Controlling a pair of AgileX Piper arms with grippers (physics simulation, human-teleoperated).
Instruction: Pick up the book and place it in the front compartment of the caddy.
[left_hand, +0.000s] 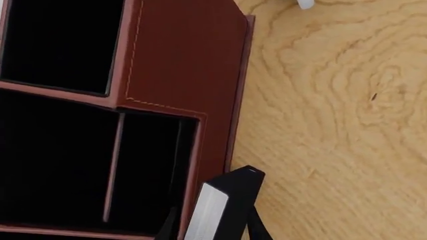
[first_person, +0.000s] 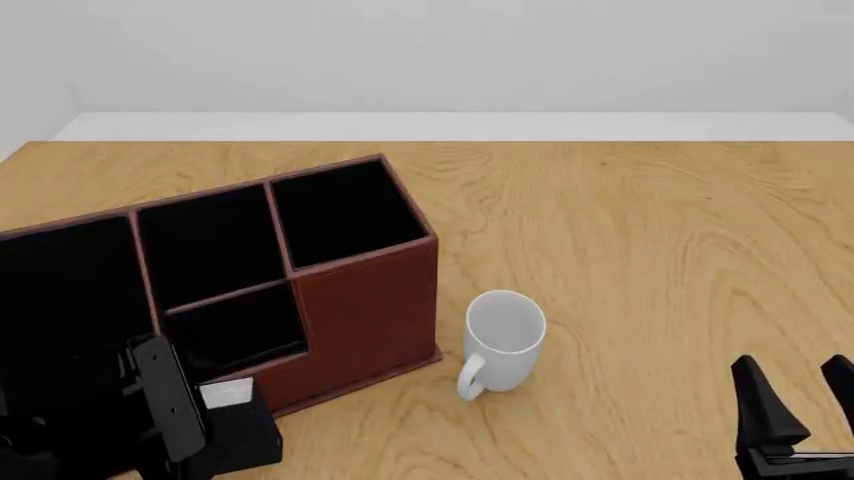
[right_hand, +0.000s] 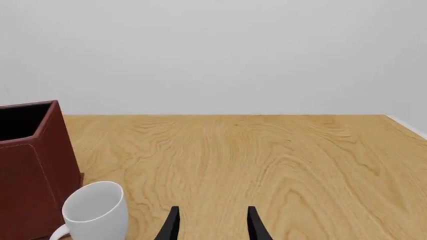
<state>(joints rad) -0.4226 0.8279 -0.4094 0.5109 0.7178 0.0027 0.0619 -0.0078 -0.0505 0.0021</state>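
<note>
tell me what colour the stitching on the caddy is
Light tan stitching on the reddish-brown caddy, clearest in the left wrist view.

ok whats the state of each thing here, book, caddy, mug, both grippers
book: standing on the table between the left fingers, beside the caddy's front compartment, not in it
caddy: upright on the table, visible compartments open and empty
mug: upright on the table right of the caddy, apart from it, handle toward the camera
left gripper: open around the book
right gripper: open, holding nothing, low over the table

One book, one caddy, one mug
</note>
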